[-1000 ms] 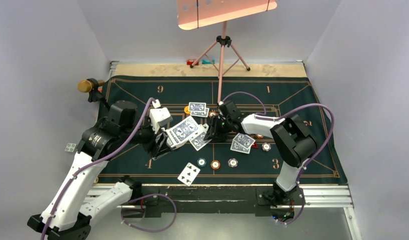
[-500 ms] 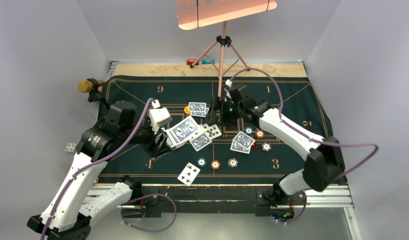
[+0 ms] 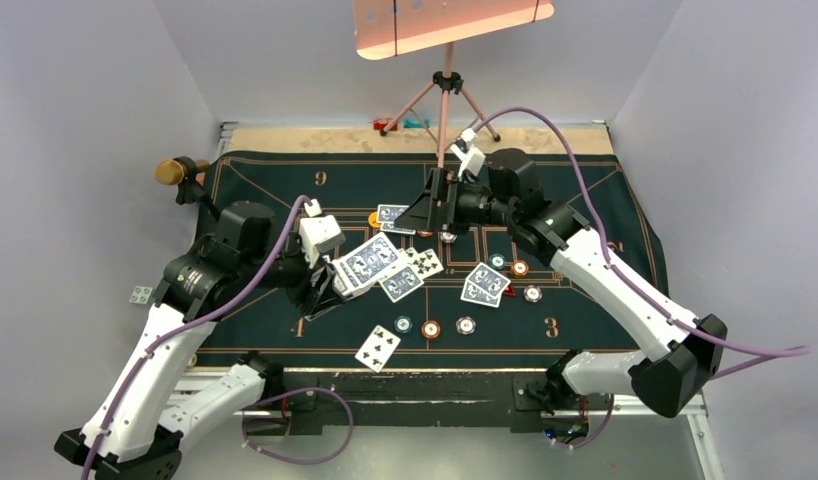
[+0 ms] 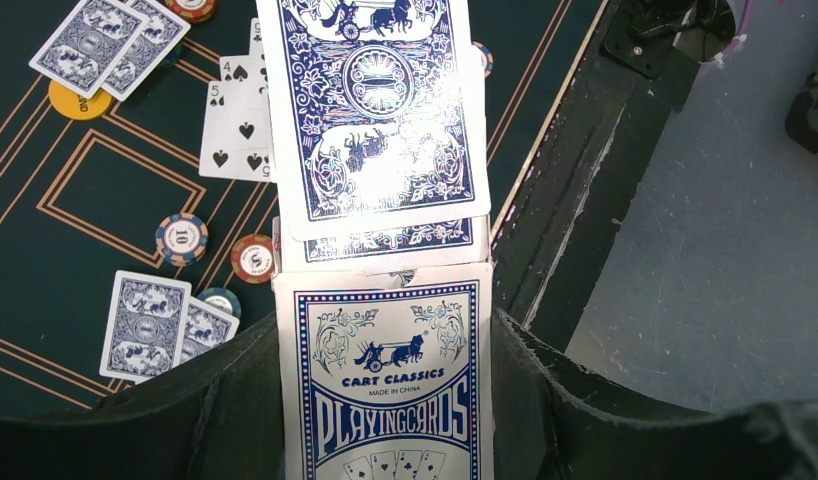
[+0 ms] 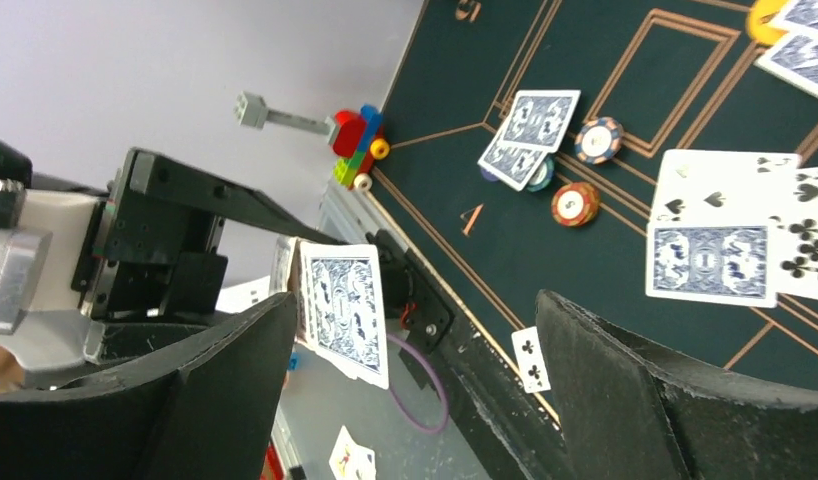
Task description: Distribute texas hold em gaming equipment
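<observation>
My left gripper (image 3: pixel 323 284) is shut on a blue-and-white playing card box (image 4: pixel 385 385), and blue-backed cards (image 4: pixel 375 110) stick out of its top over the mat. My right gripper (image 3: pixel 426 212) hangs open above the back centre of the green mat (image 3: pixel 265 195), nothing between its fingers (image 5: pixel 195 390). Face-up cards (image 3: pixel 426 262) and a blue-backed card (image 3: pixel 400 284) lie just right of the deck. Card pairs lie at centre back (image 3: pixel 393 215) and right (image 3: pixel 485 284). A face-up clubs card (image 3: pixel 378 347) sits near the front edge. Teal (image 3: pixel 403 324), orange-brown (image 3: pixel 431 328) and white chips (image 3: pixel 466 325) form a row.
A tripod (image 3: pixel 444 100) stands at the back, close behind my right gripper. More chips (image 3: pixel 520 268) lie right of centre, and an orange disc (image 3: pixel 373 218) by the back card pair. A gold knob (image 3: pixel 170 172) sits at the mat's left corner; toy bricks (image 3: pixel 400 124) lie behind.
My right gripper has left the deck, opened wide and swung up and back toward the tripod. A face-up card now lies right of the deck. The left arm has stayed still.
</observation>
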`<move>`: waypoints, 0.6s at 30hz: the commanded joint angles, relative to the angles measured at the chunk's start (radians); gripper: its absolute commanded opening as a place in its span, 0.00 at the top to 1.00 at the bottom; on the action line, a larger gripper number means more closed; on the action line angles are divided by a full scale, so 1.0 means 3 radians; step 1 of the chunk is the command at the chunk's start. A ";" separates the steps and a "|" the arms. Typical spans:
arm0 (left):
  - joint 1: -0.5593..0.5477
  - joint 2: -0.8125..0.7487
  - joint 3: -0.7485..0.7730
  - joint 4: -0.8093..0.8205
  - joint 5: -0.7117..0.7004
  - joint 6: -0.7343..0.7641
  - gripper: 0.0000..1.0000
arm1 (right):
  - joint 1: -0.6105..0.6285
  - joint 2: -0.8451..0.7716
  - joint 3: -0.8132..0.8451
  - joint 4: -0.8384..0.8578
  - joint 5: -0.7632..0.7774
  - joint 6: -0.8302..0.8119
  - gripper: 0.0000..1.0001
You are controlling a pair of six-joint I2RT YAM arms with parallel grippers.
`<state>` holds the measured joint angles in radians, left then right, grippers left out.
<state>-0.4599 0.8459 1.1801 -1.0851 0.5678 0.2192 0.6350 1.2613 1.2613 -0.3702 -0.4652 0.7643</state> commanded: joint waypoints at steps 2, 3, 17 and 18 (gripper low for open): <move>0.0019 0.0022 0.0104 0.0128 0.0105 -0.0041 1.00 | 0.0323 0.0201 0.0176 0.0067 -0.0139 -0.0105 0.05; 0.0019 0.0030 0.0109 0.0130 0.0105 -0.0042 1.00 | 0.0353 0.0239 0.0209 0.0030 -0.0129 -0.0129 0.05; 0.0019 0.0056 0.0166 0.0118 0.0104 -0.0045 1.00 | 0.0563 0.0484 0.0084 0.0222 -0.0209 -0.0095 0.02; 0.0019 0.0061 0.0167 0.0119 0.0099 -0.0039 1.00 | 0.0563 0.0484 0.0066 0.0254 -0.0215 -0.0081 0.02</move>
<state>-0.4599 0.8650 1.1835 -1.0847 0.5720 0.2192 0.7998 1.4128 1.2797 -0.3546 -0.4995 0.7467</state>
